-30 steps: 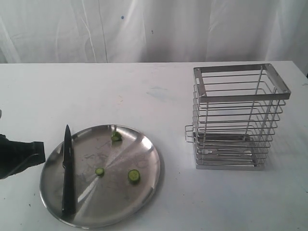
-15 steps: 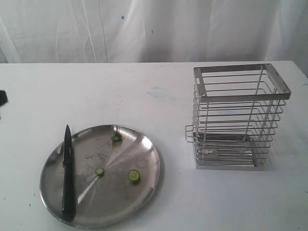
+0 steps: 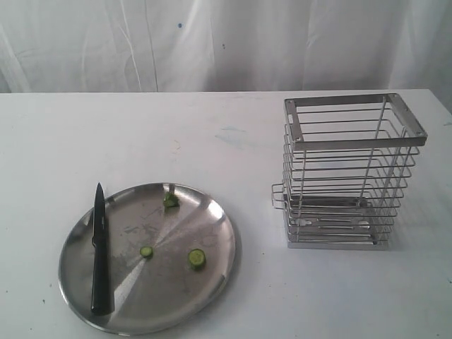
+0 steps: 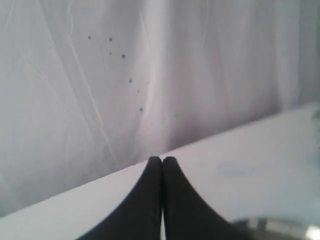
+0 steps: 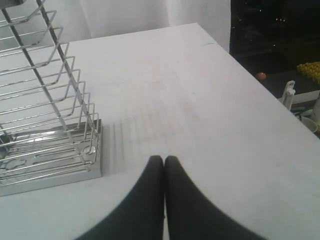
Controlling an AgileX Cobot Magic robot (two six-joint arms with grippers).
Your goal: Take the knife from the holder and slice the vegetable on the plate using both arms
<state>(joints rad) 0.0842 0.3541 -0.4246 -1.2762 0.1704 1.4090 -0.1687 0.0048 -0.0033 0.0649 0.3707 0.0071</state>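
The steel plate [image 3: 212, 282] lies at the front left of the table. On its left side rests the black knife [image 3: 99, 252], tip pointing away. A green vegetable chunk [image 3: 170, 200] sits near the plate's far rim, with two round slices [image 3: 196, 258] nearer the middle. The wire holder [image 3: 346, 173] stands at the right and holds no knife; its base shows in the right wrist view [image 5: 45, 150]. Neither arm appears in the exterior view. My left gripper [image 4: 162, 160] is shut and empty, facing the curtain. My right gripper [image 5: 163, 159] is shut and empty, beside the holder.
A white curtain [image 3: 212, 42] hangs behind the white table. In the right wrist view the table's edge [image 5: 250, 70] drops off to a dark room. A sliver of the plate's rim [image 4: 280, 226] shows in the left wrist view.
The left arm, seen at the left edge one second ago, has withdrawn out of the exterior view. Knife, plate and vegetable pieces have not moved.
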